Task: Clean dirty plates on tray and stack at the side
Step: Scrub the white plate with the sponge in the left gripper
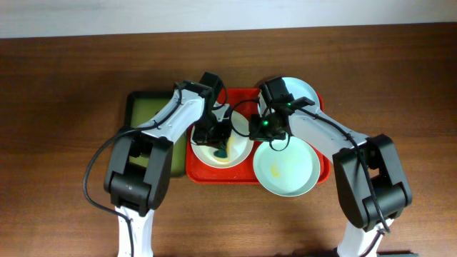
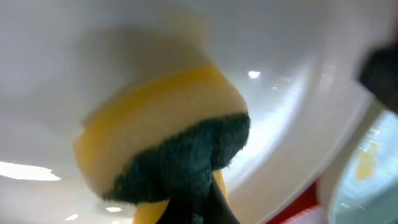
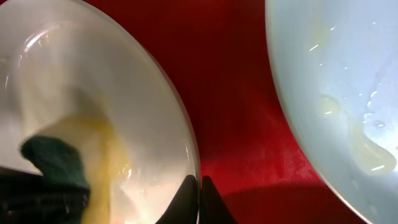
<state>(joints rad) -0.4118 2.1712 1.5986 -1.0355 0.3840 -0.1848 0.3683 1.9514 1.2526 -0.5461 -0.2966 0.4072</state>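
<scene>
- Right now my left gripper [image 1: 218, 135] is clamped on a yellow sponge [image 2: 155, 124] with a dark green scouring face, pressed into the white plate [image 1: 239, 151].
- My right gripper [image 3: 199, 191] pinches that plate's rim, its fingers almost together.
- All three plates sit on the red tray [image 1: 214, 176]: the white one is at its left, the pale blue plate [image 1: 303, 91] at back right, and the pale green plate [image 1: 289, 175] at front right, overhanging the tray's edge.
- The yellowish streak beside the sponge may be smear or glare; I cannot tell.
</scene>
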